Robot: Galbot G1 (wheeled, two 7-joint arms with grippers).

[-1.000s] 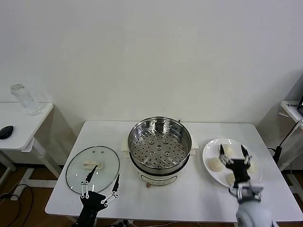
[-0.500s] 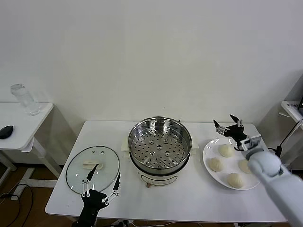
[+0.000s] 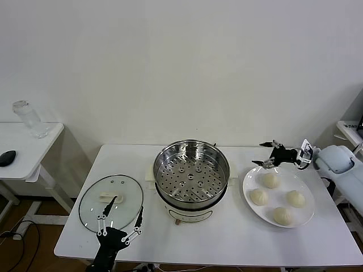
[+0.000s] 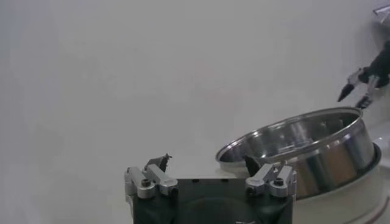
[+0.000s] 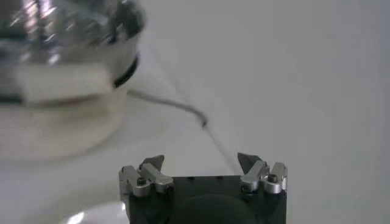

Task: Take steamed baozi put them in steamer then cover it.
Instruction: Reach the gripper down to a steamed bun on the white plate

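The steamer (image 3: 191, 173), a shiny steel pot with a perforated tray on a white base, stands mid-table with nothing inside; it also shows in the left wrist view (image 4: 304, 146) and the right wrist view (image 5: 67, 55). Several cream-white baozi (image 3: 270, 180) lie on a white plate (image 3: 279, 196) to its right. My right gripper (image 3: 258, 154) hovers open above the plate's far edge, pointing toward the steamer, nothing between its fingers. My left gripper (image 3: 129, 204) is open and empty at the table's front left, over the near edge of the glass lid (image 3: 108, 203).
A thin cable (image 5: 177, 106) runs from the steamer's base across the table. A side table at the far left holds a glass jar (image 3: 28, 119) and a black mouse (image 3: 7, 157). A white wall stands behind the table.
My right arm sank a little and swung back, uncovering the baozi; its gripper now points left over the plate's far edge. The left arm stayed still.
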